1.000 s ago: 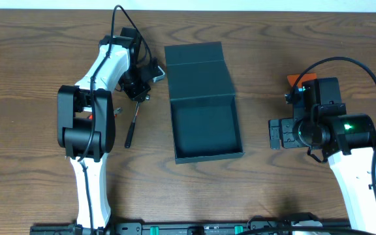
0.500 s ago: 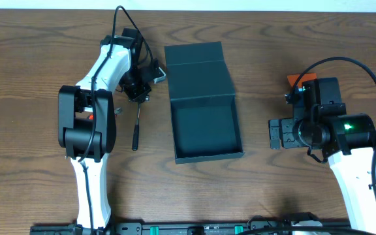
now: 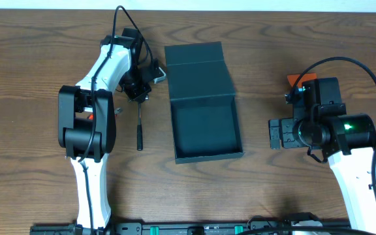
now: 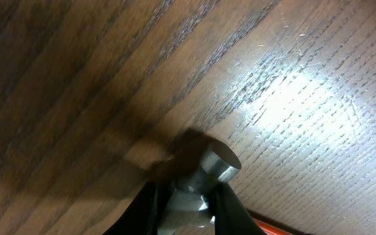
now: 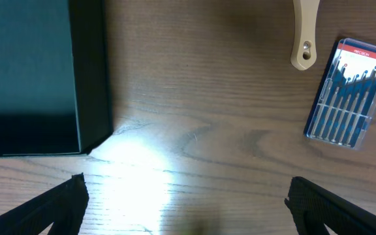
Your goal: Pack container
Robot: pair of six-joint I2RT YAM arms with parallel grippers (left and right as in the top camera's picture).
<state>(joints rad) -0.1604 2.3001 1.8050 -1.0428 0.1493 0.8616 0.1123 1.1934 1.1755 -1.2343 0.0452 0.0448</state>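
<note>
Looking down from overhead, you have the container (image 3: 204,127) lying open at the middle of the worktop (image 3: 31,78), its flap lid folded back flat on the far side and its inside bare. It sits between your two arms, touched by neither.

Your left end effector (image 3: 138,91) is just left of the container's lid, pinching a small hammer (image 3: 140,134) close to its head. In the left wrist view the dark fingers (image 4: 235,210) press on either side of the neck, below the round metal face. The black handle points back toward the arm's base, parallel to the container's left wall and apart from it. Whether the handle's end rests on the wood, you cannot tell.

Your right end effector (image 5: 187,186) is spread wide, holding nothing, well to the right of the container's near right corner. Ahead of it on the worktop lie a clear case of precision screwdrivers (image 5: 350,91) and, near it, a beige handle (image 5: 304,32) with a hole in its end
</note>
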